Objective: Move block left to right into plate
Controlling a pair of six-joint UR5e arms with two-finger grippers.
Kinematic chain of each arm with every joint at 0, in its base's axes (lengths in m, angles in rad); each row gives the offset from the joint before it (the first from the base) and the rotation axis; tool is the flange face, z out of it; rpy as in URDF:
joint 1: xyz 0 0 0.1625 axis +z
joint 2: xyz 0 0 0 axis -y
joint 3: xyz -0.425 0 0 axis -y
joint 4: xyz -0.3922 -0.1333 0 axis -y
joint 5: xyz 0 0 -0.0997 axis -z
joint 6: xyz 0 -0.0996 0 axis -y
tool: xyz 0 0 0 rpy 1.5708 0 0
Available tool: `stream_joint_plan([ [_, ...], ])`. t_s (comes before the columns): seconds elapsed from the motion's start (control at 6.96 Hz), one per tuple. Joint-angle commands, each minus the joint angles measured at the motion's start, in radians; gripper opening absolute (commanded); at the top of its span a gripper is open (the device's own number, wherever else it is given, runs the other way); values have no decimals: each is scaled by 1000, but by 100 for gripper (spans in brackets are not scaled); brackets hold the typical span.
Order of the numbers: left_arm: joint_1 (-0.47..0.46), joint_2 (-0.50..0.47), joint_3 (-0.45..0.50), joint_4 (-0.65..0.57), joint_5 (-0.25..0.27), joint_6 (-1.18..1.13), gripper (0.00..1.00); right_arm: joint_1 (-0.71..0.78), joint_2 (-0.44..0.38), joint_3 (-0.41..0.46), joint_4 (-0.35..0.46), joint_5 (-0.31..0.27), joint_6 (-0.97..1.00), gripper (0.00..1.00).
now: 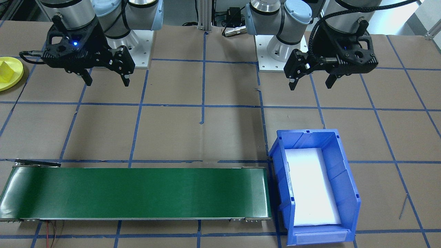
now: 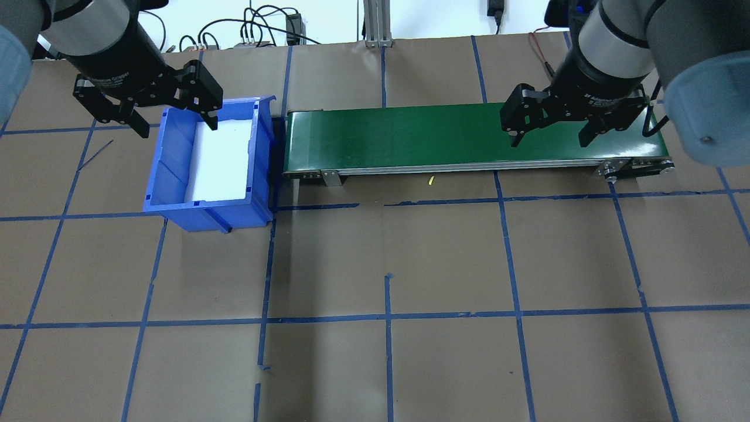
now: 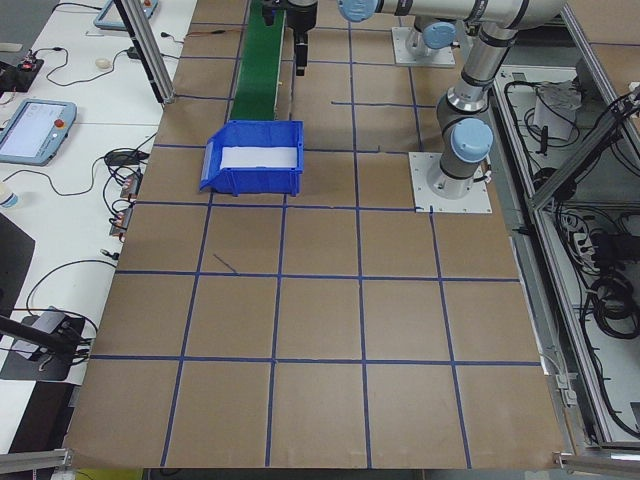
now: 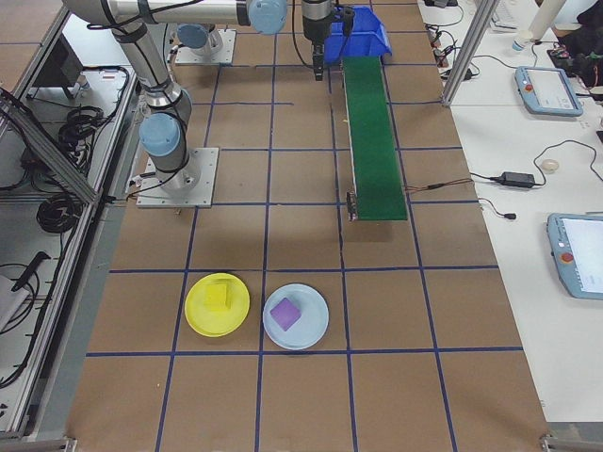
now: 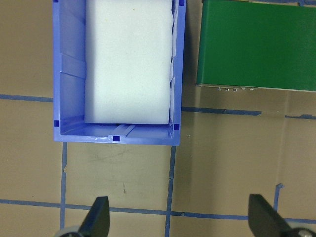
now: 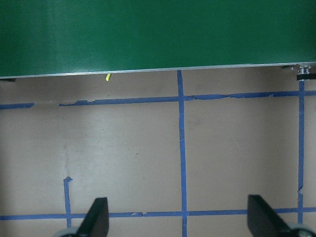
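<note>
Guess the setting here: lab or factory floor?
Most likely a robotics lab test cell. Two arms bolted to a paper-covered table gridded with blue tape, a short green conveyor beside a blue bin, and side benches with teach pendants and loose cables.

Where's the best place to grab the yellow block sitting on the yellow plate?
Probably from straight above, fingers closing on two opposite flat sides of the yellow block. It rests alone near the middle of the yellow plate, whose rim is low, so a top-down approach looks unobstructed.
</note>
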Motion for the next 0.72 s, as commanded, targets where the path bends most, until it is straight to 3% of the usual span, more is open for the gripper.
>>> stream_joint_plan([
  [0.0, 0, -1, 0, 2, 0, 0, 100, 13, 11, 19, -9, -12, 21, 100],
  [0.58, 3, -1, 0, -2, 11, 0, 100, 11, 11, 36, -10, -16, 15, 100],
])
